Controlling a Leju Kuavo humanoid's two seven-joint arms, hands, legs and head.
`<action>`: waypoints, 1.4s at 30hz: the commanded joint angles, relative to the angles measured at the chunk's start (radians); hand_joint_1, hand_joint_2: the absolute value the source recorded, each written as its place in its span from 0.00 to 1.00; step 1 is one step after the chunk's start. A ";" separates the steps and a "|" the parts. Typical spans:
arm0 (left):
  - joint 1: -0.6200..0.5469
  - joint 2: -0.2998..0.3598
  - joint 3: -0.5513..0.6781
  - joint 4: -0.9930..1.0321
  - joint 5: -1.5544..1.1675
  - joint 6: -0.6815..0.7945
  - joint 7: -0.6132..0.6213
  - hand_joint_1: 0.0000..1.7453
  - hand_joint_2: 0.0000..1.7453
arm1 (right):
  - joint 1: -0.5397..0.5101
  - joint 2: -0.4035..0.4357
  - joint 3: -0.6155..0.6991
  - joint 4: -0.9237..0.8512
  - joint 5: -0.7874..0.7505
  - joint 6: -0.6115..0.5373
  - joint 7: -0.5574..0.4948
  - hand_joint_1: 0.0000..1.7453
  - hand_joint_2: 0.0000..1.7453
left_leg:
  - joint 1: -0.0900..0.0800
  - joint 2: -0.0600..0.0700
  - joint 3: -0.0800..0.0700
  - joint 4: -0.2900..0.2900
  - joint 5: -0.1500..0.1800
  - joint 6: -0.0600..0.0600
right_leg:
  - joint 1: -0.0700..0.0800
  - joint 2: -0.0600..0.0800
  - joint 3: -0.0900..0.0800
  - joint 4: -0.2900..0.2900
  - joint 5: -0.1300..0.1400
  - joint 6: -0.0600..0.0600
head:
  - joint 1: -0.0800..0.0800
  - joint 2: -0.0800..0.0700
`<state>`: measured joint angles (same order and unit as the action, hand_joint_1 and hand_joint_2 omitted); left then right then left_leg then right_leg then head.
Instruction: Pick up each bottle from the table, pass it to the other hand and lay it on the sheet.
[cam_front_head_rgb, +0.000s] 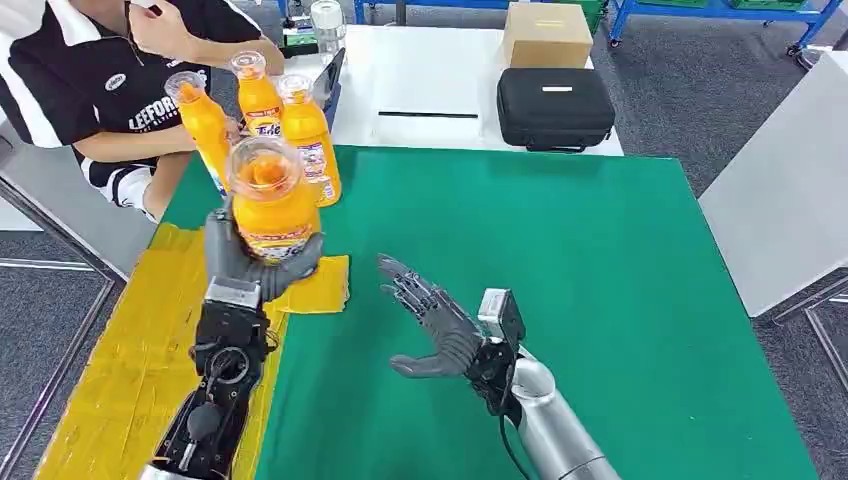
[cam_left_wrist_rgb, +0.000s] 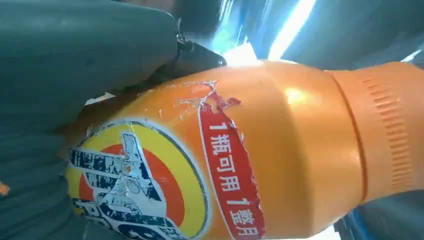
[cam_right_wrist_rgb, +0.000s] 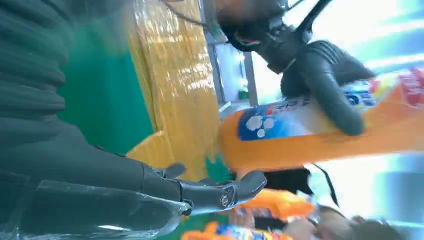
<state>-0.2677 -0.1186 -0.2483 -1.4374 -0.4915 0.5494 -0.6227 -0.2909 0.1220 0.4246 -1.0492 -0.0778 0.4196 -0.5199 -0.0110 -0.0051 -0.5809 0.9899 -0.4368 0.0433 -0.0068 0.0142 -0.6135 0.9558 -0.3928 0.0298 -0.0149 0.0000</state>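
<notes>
The left hand (cam_front_head_rgb: 250, 262) grips a bottle (cam_front_head_rgb: 270, 200) upright, lifted over the near left of the table by the yellow sheet (cam_front_head_rgb: 130, 370). The right hand (cam_front_head_rgb: 440, 325) draws away to its right, fingers spread and holding nothing, palm facing the bottle. The pass looks done, with the bottle's long axis vertical.

The head view is bright, evenly lit and sharp, with only soft, faint shadows on the green surface (cam_front_head_rgb: 520, 230). The left wrist view is close and soft, with a small glare spot on the bottle (cam_left_wrist_rgb: 280, 165) and blown-out white light behind it. The right wrist view is smeared by motion blur, with overexposed patches behind the bottle and the fingers (cam_right_wrist_rgb: 235, 189) dark.
</notes>
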 joint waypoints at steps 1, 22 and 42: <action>0.012 -0.096 0.302 -0.288 -0.811 0.149 -0.075 1.00 1.00 | 0.023 -0.055 0.038 -0.120 -0.014 -0.023 0.012 0.00 1.00 | 0.001 0.000 -0.001 0.002 -0.002 -0.001 | 0.001 0.000 -0.001 0.001 -0.001 0.000 | 0.000 0.000; -0.309 0.469 -0.560 0.271 -1.079 0.149 0.962 1.00 1.00 | 0.102 -0.119 0.060 -0.191 -0.015 -0.127 -0.014 0.00 1.00 | 0.002 -0.012 0.004 0.000 0.001 -0.004 | 0.003 -0.013 0.004 0.000 -0.003 -0.002 | 0.001 0.000; -0.125 0.256 -0.061 0.578 -1.079 0.149 0.655 1.00 1.00 | 0.170 -0.107 0.009 -0.223 -0.002 -0.122 -0.009 0.00 1.00 | 0.003 0.000 0.003 -0.001 0.000 -0.005 | 0.003 0.000 0.002 -0.002 -0.002 -0.002 | 0.001 0.000</action>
<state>-0.3888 0.2144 -0.4481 -1.0261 -1.5686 0.6992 0.0618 -0.1195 0.0259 0.4456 -1.2753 -0.0805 0.2987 -0.5390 -0.0079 -0.0039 -0.5819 0.9898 -0.4364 0.0397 -0.0039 0.0163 -0.6154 0.9554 -0.3934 0.0280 -0.0137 0.0000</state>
